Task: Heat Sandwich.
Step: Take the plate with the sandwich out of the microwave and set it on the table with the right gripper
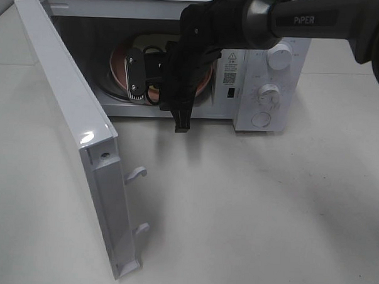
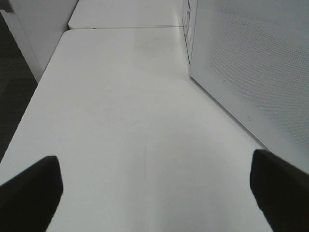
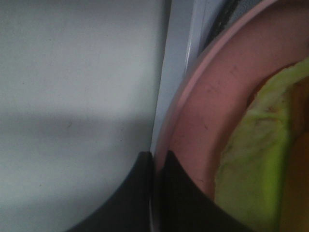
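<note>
While the right end effector point(image 3: 154, 159) pinches the rim of the pink plate point(image 3: 203, 111) inside the microwave point(image 1: 268, 70), sandwich point(image 3: 256, 159) on it, and the left end effector point(image 2: 154, 186) gapes empty, that thin grip may slip and tip the sandwich.

From the high camera I look down into the microwave point(image 1: 286, 89); left wrist faces along the table point(image 2: 120, 121) ahead of the left hand point(image 2: 154, 193) — right wrist, up close, shares the plate point(image 3: 203, 121) with the high one.

I work over a white table point(image 1: 268, 214). One unit stands directly on it: the white microwave point(image 1: 273, 89), set toward the far edge, its door point(image 1: 70, 130) open toward the near-left corner.
</note>
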Robot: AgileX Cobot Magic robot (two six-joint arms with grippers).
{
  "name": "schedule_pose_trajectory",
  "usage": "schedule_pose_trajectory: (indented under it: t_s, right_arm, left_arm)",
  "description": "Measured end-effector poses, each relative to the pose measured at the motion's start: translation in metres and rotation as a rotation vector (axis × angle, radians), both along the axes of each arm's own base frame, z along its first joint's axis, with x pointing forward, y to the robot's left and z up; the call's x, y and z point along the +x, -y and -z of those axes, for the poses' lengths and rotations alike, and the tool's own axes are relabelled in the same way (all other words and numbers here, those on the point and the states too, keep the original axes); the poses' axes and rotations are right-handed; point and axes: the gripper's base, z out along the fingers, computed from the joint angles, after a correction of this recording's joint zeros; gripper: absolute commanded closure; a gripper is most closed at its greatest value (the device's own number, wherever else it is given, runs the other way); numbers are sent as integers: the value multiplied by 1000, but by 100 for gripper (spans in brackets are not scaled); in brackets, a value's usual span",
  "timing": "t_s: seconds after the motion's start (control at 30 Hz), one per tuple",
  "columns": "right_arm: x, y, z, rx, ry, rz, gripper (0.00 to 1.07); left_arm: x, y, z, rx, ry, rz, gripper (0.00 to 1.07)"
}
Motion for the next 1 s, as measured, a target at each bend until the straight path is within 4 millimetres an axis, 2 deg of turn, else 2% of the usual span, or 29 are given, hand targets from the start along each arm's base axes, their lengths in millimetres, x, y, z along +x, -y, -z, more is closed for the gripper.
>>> schedule_pose_trajectory:
  t_s: [0.4, 0.53, 0.73, 1.0]
  right_arm:
    - [-7, 4, -9, -76, -31, -104, 107]
    - [-14, 4, -16, -77, -77, -172, 107]
    - [-22, 5, -42, -52, -70, -241, 107]
    - [-29, 10, -54, -57, -62, -258, 107]
  left_arm:
    - [0, 0, 0, 0, 0, 0, 7]
    - [0, 0, 0, 0, 0, 0, 7]
    - [0, 0, 0, 0, 0, 0, 7]
    - [0, 0, 0, 0, 0, 0, 7]
